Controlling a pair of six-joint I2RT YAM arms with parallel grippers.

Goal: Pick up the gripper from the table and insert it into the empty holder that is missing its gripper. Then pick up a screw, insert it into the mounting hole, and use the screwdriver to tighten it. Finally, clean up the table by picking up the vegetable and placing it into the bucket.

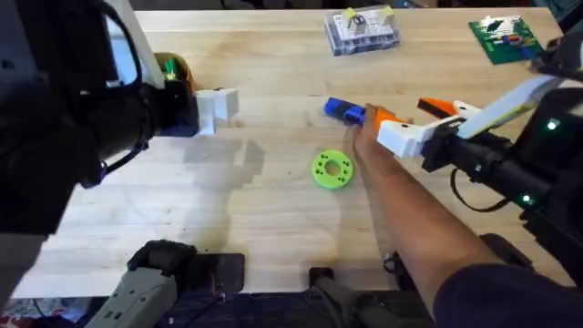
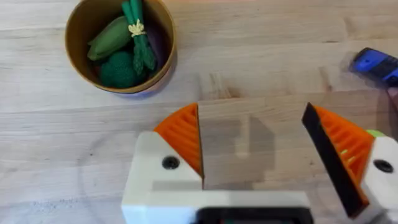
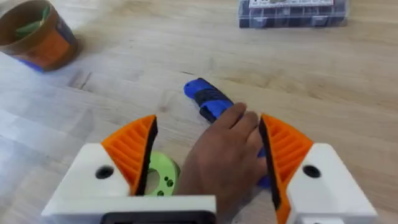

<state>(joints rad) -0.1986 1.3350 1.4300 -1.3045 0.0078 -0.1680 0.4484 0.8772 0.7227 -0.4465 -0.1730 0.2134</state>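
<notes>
One green ring disc (image 1: pixel 332 169) is lying nearest on the table (image 1: pixel 273 219). Beyond it, one person's hand (image 1: pixel 369 137) is resting on the single blue screwdriver (image 1: pixel 344 110), between the fingers of the right gripper (image 3: pixel 208 155), which is standing wide open and gripping nothing. The left gripper (image 2: pixel 255 146) is also gaping wide and empty. One orange bucket (image 2: pixel 121 46) is holding three green vegetables (image 2: pixel 121 43). Farthest, one clear compartment box (image 1: pixel 362 30) is sitting.

1. Left gripper (image 2: pixel 252 155): white blocky finger mounts, orange ribbed pads, one dark round screw in each.
2. Right gripper (image 3: pixel 208 158): same white-and-orange build.
3. Arms: black links, dark cables, green lights.
4. Person's sleeve (image 1: pixel 510 296): dark.
</notes>
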